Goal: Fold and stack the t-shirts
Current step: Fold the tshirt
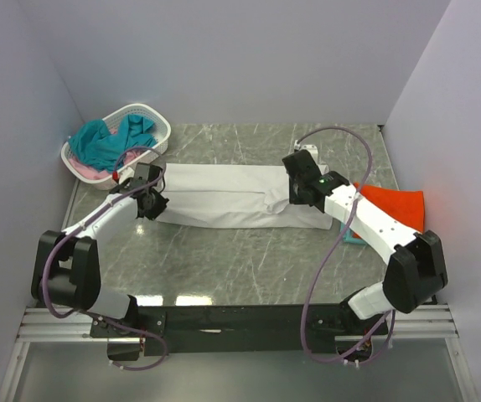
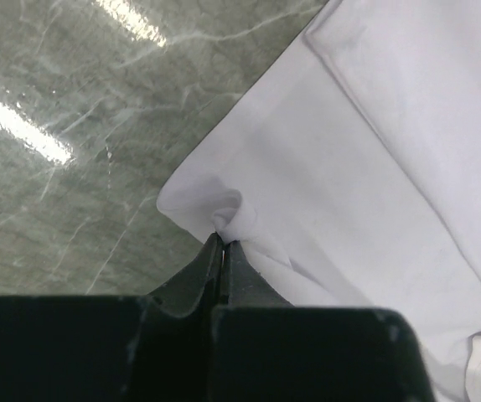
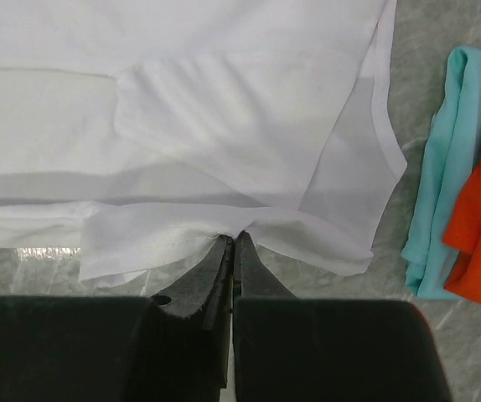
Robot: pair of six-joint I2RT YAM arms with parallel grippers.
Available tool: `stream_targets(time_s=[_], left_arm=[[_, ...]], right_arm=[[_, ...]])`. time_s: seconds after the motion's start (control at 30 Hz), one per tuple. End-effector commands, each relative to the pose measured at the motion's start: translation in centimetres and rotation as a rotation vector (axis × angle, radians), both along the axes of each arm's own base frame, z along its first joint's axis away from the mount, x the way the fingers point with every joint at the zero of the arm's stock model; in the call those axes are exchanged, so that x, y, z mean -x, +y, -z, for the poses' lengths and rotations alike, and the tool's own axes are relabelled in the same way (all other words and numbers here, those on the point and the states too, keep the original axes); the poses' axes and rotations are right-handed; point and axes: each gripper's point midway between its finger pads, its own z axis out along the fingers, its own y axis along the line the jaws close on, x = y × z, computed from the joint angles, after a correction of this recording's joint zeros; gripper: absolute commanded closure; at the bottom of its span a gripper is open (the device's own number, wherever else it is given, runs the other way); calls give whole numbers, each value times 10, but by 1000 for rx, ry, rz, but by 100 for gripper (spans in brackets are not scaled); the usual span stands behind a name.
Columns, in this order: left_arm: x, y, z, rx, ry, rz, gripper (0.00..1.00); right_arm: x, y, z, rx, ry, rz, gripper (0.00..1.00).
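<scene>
A white t-shirt [image 1: 224,197] lies folded into a long strip across the middle of the marble table. My left gripper [image 1: 150,201] is shut on the shirt's left end; the left wrist view shows the white t-shirt [image 2: 374,151] bunched into a small pucker at my left gripper [image 2: 223,240]. My right gripper [image 1: 301,194] is shut on the right end, where the white t-shirt [image 3: 224,109] has its hem pinched in my right gripper [image 3: 234,238]. An orange-red t-shirt [image 1: 395,205] lies folded on a teal t-shirt [image 3: 442,184] at the right.
A white perforated basket [image 1: 144,113] stands at the back left with teal cloth [image 1: 106,141] and pink cloth [image 1: 85,170] in it. Grey walls close in the table on the left, back and right.
</scene>
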Motion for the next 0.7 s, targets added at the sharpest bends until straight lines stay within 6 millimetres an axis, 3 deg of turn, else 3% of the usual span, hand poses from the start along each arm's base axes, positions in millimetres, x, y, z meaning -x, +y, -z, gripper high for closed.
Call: stream_targets(time_s=[0.0, 0.67], left_arm=[[-19, 8, -15, -35, -41, -4, 99], [-71, 9, -19, -74, -38, 46, 99]], right_arm=[[-25, 1, -23, -4, -65, -6, 100], [-80, -6, -10, 45, 14, 14, 100]])
